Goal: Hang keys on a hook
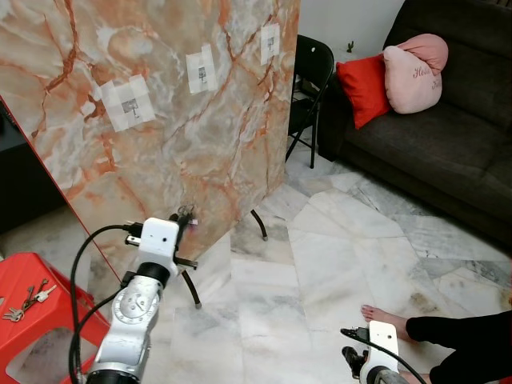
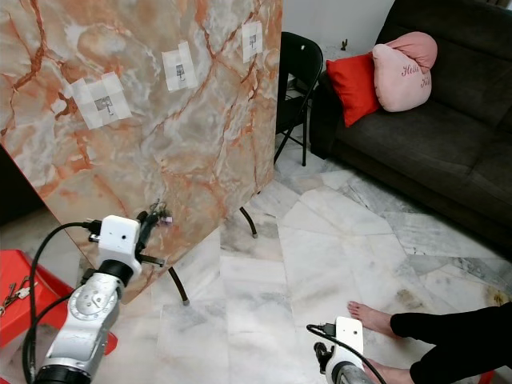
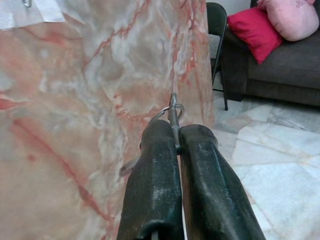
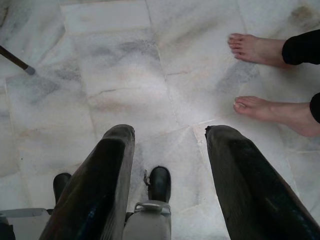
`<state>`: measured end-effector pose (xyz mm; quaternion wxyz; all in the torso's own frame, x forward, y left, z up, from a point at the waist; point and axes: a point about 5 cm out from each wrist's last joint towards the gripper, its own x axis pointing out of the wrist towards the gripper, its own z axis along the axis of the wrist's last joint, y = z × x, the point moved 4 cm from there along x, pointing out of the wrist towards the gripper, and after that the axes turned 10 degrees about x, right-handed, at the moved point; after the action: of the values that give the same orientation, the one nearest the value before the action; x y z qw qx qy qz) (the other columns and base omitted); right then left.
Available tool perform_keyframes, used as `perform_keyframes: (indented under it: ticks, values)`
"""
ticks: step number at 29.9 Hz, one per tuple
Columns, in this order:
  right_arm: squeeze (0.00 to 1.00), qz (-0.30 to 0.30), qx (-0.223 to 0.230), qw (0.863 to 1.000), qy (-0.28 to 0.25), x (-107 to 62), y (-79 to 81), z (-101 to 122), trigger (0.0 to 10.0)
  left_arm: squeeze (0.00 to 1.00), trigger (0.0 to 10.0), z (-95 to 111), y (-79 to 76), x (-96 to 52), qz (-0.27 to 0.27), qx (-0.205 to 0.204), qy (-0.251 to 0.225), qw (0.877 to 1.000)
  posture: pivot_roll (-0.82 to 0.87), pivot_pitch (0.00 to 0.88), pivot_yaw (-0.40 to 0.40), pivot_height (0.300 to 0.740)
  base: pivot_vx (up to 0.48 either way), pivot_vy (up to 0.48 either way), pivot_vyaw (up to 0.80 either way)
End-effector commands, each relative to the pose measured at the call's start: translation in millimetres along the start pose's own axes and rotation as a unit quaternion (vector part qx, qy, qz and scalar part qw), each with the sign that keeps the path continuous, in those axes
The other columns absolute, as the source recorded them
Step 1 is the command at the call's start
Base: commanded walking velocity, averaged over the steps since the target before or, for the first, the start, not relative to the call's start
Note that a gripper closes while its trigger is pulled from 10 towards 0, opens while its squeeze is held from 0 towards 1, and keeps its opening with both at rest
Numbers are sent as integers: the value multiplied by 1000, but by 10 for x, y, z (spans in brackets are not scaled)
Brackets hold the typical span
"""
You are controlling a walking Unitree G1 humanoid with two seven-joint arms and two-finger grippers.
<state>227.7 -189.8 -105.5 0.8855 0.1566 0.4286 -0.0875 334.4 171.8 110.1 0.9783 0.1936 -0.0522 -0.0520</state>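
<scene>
A marble-patterned board [image 1: 184,152] leans on thin black legs, with three small metal hooks taped to white patches [image 1: 130,104] [image 1: 201,74] [image 1: 270,42]. My left gripper [image 1: 186,216] is raised close to the board's lower part, well below the hooks. It is shut on a metal key ring [image 3: 173,111] that sticks out beyond the fingertips [image 3: 160,132]. A corner of one taped hook [image 3: 27,3] shows far above the ring in the left wrist view. Low at my side hangs my right gripper [image 4: 170,131], open over the floor with nothing between its fingers.
A red stool [image 1: 32,320] at the left carries another bunch of keys [image 1: 24,300]. A person's bare feet [image 4: 255,47] rest on the marble floor near my right arm. A black folding chair [image 1: 312,68] and a dark sofa [image 1: 448,136] with cushions stand behind.
</scene>
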Motion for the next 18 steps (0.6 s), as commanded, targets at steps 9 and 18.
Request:
perform_keyframes:
  ticks: [9, 18]
  values:
    - [0, 7, -9, 1000, -7, 3, 8, 49, 10000, 0, 10000, 248, 27, 96, 10, -16, -40, 999, 101, 0, -71, 740, 82, 0, 206]
    - [0, 3, -7, 1000, -5, 4, 5, 41, 10000, 0, 10000, 275, 13, 101, 7, -17, -44, 999, 100, 0, -69, 740, 277, 0, 267]
